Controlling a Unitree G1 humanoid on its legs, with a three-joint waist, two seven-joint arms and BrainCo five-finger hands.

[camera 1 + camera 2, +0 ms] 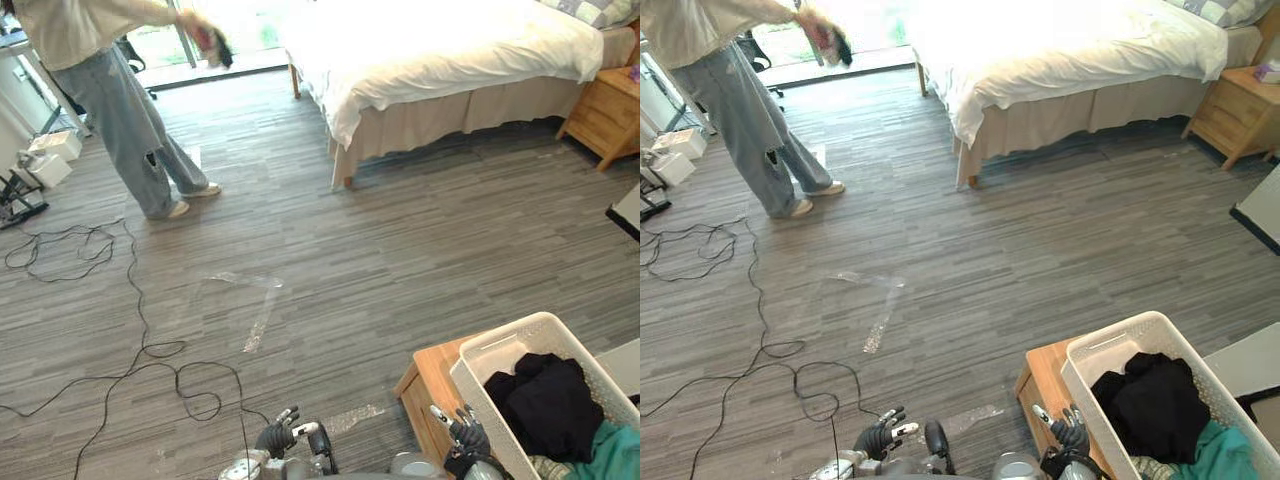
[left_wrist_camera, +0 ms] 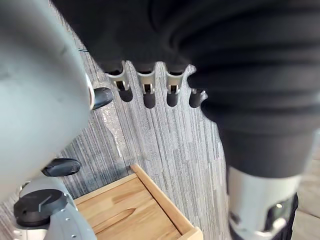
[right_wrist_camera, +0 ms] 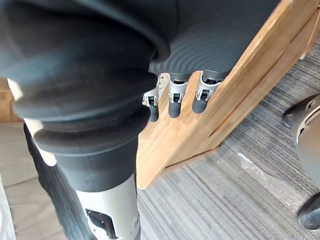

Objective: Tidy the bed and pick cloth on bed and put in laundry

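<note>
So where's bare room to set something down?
Bare: the grey plank floor between the white-covered bed and the white plastic laundry basket, and the low wooden table's strip beside it. Crowded: the basket's inside, black clothes.

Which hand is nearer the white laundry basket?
Right. The right hand hangs beside the laundry basket's rim, by the wooden table; the left hand is farther off, over the floor.

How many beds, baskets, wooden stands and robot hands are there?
Bed: 1
Basket: 1
Wooden stands: 2, nightstand and stand under the basket
Robot hands: 2, left robot hand and right robot hand
Total: 6
</note>
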